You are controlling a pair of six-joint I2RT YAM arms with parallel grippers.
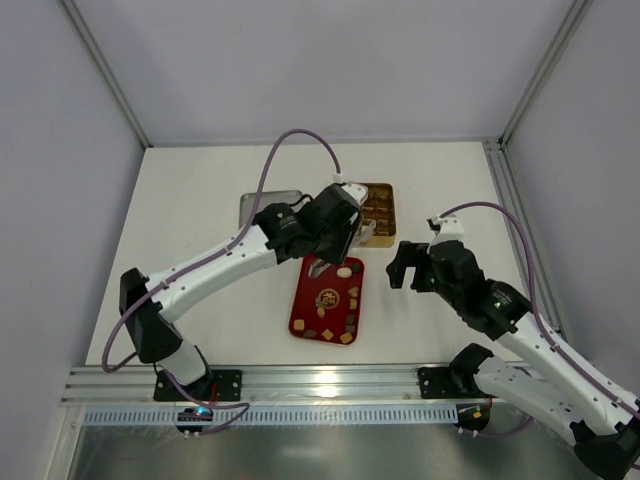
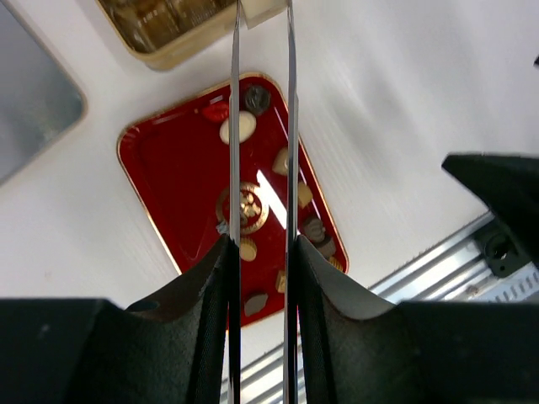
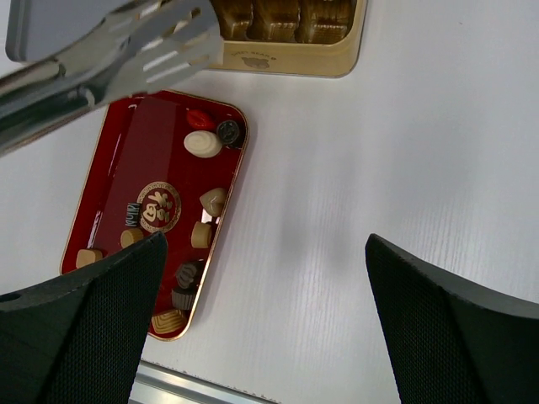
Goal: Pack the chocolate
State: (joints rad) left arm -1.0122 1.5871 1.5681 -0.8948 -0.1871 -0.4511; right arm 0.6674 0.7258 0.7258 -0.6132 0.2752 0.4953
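Note:
Several small chocolates, tan, cream and dark brown, lie on a red tray [image 1: 302, 300], mostly along its right side and near end; a cream oval one [image 1: 345, 271] lies at the far end. They also show in the left wrist view [image 2: 244, 126] and the right wrist view [image 3: 202, 144]. My left gripper [image 1: 343, 240] is shut on metal tongs [image 2: 235, 126], whose blades reach over the tray's far end toward the gold tin [image 1: 390, 190]. I see no piece between the tong tips [image 3: 181, 38]. My right gripper [image 1: 403, 265] is open and empty above bare table right of the tray.
The gold tin with gridded compartments [image 3: 286, 61] stands just beyond the tray. A grey metal lid [image 1: 258, 204] lies left of the tin. An aluminium rail [image 1: 320, 382] runs along the near table edge. White walls enclose the table.

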